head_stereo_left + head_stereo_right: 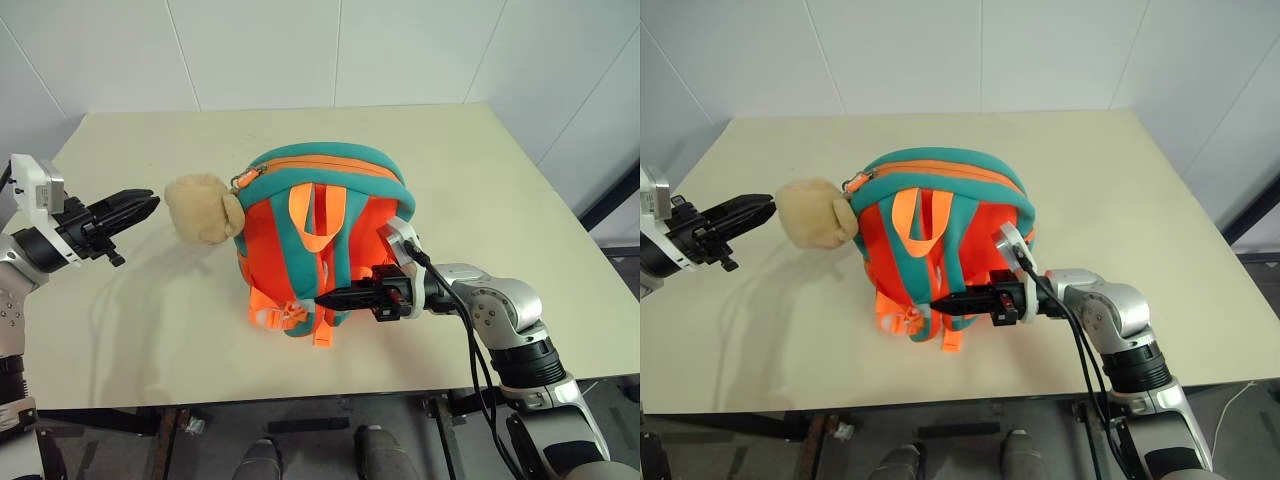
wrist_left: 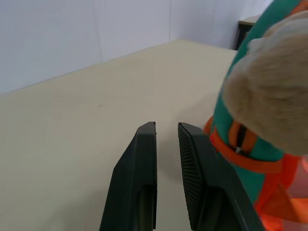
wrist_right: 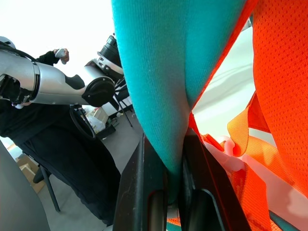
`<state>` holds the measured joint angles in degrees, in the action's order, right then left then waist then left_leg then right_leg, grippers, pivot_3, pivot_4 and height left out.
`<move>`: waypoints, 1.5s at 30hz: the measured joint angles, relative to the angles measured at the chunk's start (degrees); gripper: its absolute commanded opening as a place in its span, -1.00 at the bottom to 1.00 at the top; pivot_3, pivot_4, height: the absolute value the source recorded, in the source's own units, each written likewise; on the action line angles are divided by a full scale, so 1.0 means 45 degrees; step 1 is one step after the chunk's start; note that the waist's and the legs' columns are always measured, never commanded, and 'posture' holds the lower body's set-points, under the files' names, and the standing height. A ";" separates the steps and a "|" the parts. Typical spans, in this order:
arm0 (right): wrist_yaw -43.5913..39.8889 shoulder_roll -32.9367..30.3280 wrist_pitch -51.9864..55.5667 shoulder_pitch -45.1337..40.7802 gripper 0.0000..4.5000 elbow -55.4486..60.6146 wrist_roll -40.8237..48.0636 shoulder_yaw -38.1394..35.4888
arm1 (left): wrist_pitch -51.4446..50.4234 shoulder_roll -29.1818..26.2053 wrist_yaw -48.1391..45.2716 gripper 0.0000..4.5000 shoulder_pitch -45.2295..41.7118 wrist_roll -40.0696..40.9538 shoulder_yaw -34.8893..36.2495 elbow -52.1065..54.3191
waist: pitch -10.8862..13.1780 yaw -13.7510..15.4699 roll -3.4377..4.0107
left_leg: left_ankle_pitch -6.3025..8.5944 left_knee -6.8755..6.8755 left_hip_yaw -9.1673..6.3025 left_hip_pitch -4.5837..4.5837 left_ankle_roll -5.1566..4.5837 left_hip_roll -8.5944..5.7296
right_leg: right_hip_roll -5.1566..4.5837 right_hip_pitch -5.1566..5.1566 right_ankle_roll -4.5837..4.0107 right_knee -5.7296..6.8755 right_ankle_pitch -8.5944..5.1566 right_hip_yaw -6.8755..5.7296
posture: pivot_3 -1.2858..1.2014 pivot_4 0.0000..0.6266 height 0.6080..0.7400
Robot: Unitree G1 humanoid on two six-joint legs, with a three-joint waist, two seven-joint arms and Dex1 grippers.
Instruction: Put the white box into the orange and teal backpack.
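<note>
Jaws of the right gripper are clamped on a teal strap of the backpack; the right wrist view shows the strap pinched between them, with orange mesh just beside. Jaws of the left gripper stand nearly closed with a narrow gap, holding nothing, and point at the plush toy, which hangs just ahead of their tips, close but apart. The backpack stands upright on the counter between the two grippers, straps facing me, its orange zip line running along the top edge beyond both sets of jaws. From above the zip looks shut, though I cannot tell for certain.

The white box cannot be seen anywhere on the counter. That suggests it is already inside the backpack, in which case the main step is done and what is left is at most closing the zip and letting go of the strap. If the box is not inside, then the insertion itself is yet to come; the pictures do not settle which.
</note>
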<state>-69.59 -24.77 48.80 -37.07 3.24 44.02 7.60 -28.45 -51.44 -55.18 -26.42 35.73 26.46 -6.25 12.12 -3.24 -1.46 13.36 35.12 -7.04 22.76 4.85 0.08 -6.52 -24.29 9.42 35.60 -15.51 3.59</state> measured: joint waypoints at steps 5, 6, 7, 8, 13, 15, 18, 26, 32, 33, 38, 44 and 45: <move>-0.0077 -0.0001 -0.0010 0.0002 -1.00 -0.0102 -0.0008 0.0005 | -0.1277 -0.0630 0.0403 0.16 -0.0138 0.0445 0.0302 0.0552 | 0.0000 -0.0001 0.0000 | 0.0000 -0.0004 0.0001 0.0001 0.0000 0.0000 | -0.0001 0.0000 0.0000 -0.0010 0.0000 0.0000 | 0.03 -0.52 1.00; -0.0097 0.0000 -0.0014 0.0004 -1.00 -0.0114 -0.0010 0.0018 | -0.1422 -0.0775 0.0275 0.32 0.0019 0.0586 0.0441 0.0751 | 0.0000 -0.0014 0.0000 | 0.0000 -0.0010 0.0003 0.0002 0.0000 0.0001 | -0.0001 -0.0001 0.0000 -0.0014 0.0000 0.0000 | 0.03 -0.52 1.00; -0.0111 0.0003 -0.0017 0.0007 -1.00 -0.0128 -0.0014 0.0025 | -0.1627 -0.0931 0.0098 0.45 0.0175 0.0746 0.0554 0.0866 | 0.0000 -0.0024 0.0001 | 0.0001 -0.0016 0.0005 0.0000 0.0000 0.0001 | -0.0001 -0.0001 -0.0002 -0.0015 -0.0002 0.0000 | 0.03 -0.52 1.00; -0.0133 0.0005 -0.0020 0.0010 -1.00 -0.0138 -0.0018 0.0048 | -0.1906 -0.1132 -0.0079 0.60 0.0436 0.0963 0.0733 0.0982 | 0.0001 -0.0042 0.0001 | 0.0001 -0.0022 0.0004 -0.0001 0.0000 0.0003 | 0.0001 -0.0003 -0.0005 -0.0015 -0.0004 0.0000 | 0.03 -0.52 1.00; -0.0312 0.0004 -0.0049 0.0010 -1.00 -0.0311 -0.0056 0.0102 | -0.2692 -0.1282 -0.0673 0.99 0.1059 0.1711 0.1493 0.1281 | 0.0001 0.0005 0.0000 | 0.0001 -0.0020 0.0003 0.0000 -0.0001 0.0005 | 0.0000 -0.0003 -0.0010 -0.0016 -0.0007 -0.0004 | 0.03 -0.52 1.00; -0.0404 0.0004 -0.0078 0.0010 -1.00 -0.0335 -0.0130 0.0192 | -0.2856 -0.1281 -0.0849 0.99 0.1100 0.2041 0.1607 0.1472 | 0.0001 0.0009 0.0000 | 0.0001 -0.0020 0.0003 0.0000 -0.0001 0.0005 | 0.0000 -0.0002 -0.0010 -0.0016 -0.0007 -0.0003 | 0.03 -0.52 1.00; -0.0506 0.0005 -0.0101 -0.0004 -1.00 -0.0415 -0.0205 0.0229 | -0.3214 -0.1270 -0.0854 0.99 0.0976 0.2682 0.1609 0.1905 | 0.0000 0.0013 0.0001 | 0.0001 -0.0020 0.0002 0.0000 0.0000 0.0005 | 0.0000 -0.0002 -0.0010 -0.0016 -0.0006 -0.0003 | 0.03 -0.52 1.00; -0.0621 0.0091 -0.0088 -0.0198 -1.00 -0.0571 -0.0312 0.0295 | -0.3039 -0.0488 -0.1023 0.99 -0.0543 0.2692 -0.0499 0.1881 | 0.0000 0.0019 0.0000 | 0.0000 -0.0015 0.0003 0.0000 0.0001 0.0004 | 0.0002 -0.0001 -0.0009 -0.0016 -0.0005 -0.0003 | 0.03 -0.52 1.00; -0.0611 0.0086 0.0014 -0.0203 -1.00 -0.0551 -0.0312 0.0293 | -0.2564 -0.0117 -0.1712 0.99 -0.1462 0.2138 -0.1936 0.1120 | 0.0000 0.0009 0.0000 | 0.0002 -0.0021 0.0004 0.0003 0.0001 0.0005 | 0.0003 -0.0002 -0.0008 -0.0026 -0.0006 -0.0003 | 0.03 -0.52 1.00; -0.0602 0.0085 0.0021 -0.0202 -1.00 -0.0542 -0.0312 0.0291 | -0.2476 -0.0047 -0.1786 0.99 -0.1491 0.2028 -0.2052 0.1048 | 0.0000 0.0017 0.0000 | 0.0002 -0.0019 0.0004 0.0004 0.0002 0.0004 | 0.0002 -0.0002 -0.0008 -0.0026 -0.0006 -0.0003 | 0.03 -0.52 1.00; -0.0468 0.0085 0.0097 -0.0182 -1.00 -0.0271 -0.0305 0.0287 | -0.1833 0.0333 -0.1998 0.61 -0.1597 0.1456 -0.2582 0.0615 | 0.0000 0.0045 -0.0001 | 0.0002 -0.0016 0.0002 0.0007 0.0001 0.0003 | 0.0001 -0.0001 -0.0006 -0.0025 -0.0005 -0.0003 | 0.03 -0.52 1.00; -0.0311 0.0081 0.0253 -0.0012 -1.00 -0.0100 -0.0296 0.0252 | -0.1776 -0.0568 -0.2696 -0.08 -0.1572 0.1292 -0.2525 0.0509 | 0.0000 0.0003 0.0000 | 0.0002 -0.0021 0.0002 0.0008 0.0001 0.0003 | 0.0002 -0.0003 -0.0006 -0.0030 -0.0005 -0.0003 | 0.03 -0.52 1.00; -0.0279 0.0079 0.0260 0.0015 -1.00 -0.0054 -0.0294 0.0249 | -0.1869 -0.0988 -0.2979 -0.19 -0.1528 0.1255 -0.2531 0.0377 | 0.0000 -0.0026 -0.0001 | 0.0002 -0.0023 0.0003 0.0008 0.0001 0.0004 | 0.0003 -0.0006 -0.0007 -0.0030 -0.0006 -0.0003 | 0.03 -0.52 1.00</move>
<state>-70.85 -24.42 49.97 -37.00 2.99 42.70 8.72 -36.86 -55.89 -68.58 -33.29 41.38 15.07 -4.56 12.12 -3.36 -1.47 13.37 35.02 -7.03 22.80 4.86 0.09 -6.50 -24.31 9.39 35.46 -15.53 3.58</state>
